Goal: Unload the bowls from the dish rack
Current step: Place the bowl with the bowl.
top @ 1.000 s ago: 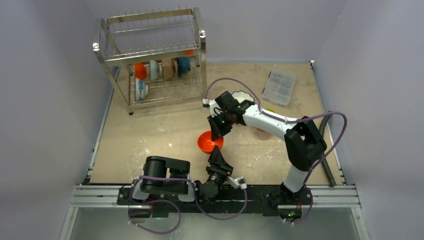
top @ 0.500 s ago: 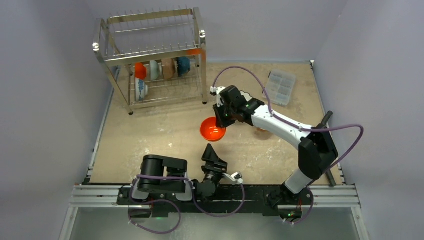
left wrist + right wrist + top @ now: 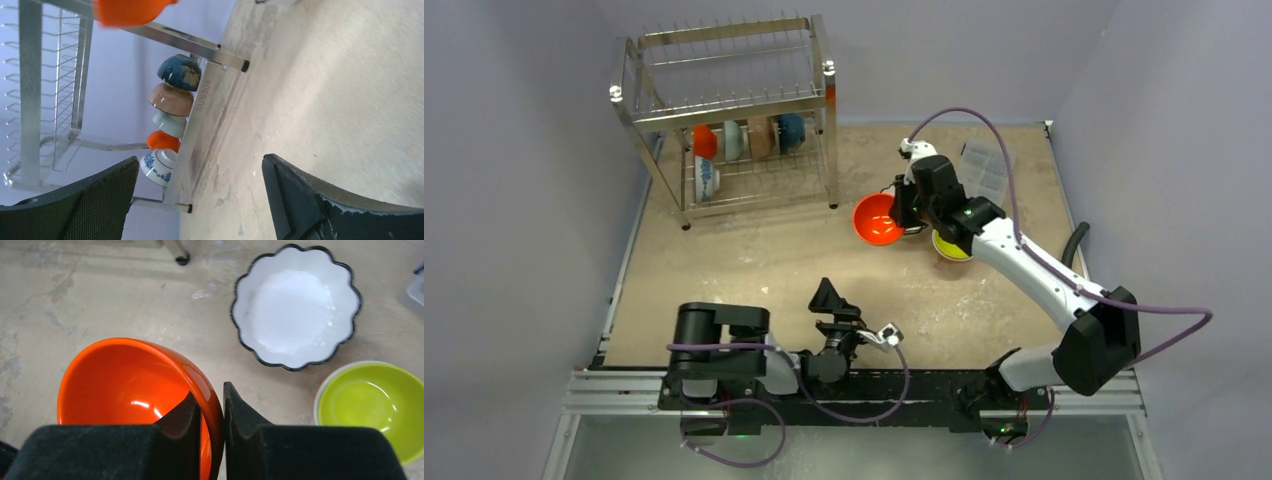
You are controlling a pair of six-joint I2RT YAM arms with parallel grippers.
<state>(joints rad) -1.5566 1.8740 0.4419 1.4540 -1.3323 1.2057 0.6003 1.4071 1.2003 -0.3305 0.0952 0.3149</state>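
My right gripper (image 3: 902,212) (image 3: 211,405) is shut on the rim of an orange bowl (image 3: 876,220) (image 3: 125,385), one finger inside and one outside. It holds the bowl well above the table, right of the dish rack (image 3: 724,100). A white scalloped bowl (image 3: 296,305) and a yellow-green bowl (image 3: 951,246) (image 3: 372,407) sit beside it on the table. The rack's lower tier holds several bowls on edge: orange (image 3: 705,141), pale (image 3: 170,123), tan (image 3: 171,99), teal (image 3: 791,130) and blue-patterned (image 3: 706,180) (image 3: 157,167). My left gripper (image 3: 854,315) (image 3: 200,200) stands open and empty near the front edge.
A clear compartment box (image 3: 984,172) lies at the back right, close behind the right arm. The rack's front legs (image 3: 242,65) stand on the tan table. Grey walls close in the left, back and right sides.
The right arm has carried the orange bowl from mid-table to the back right, beside the other two bowls. My left gripper has opened wider and moved a little to the left.
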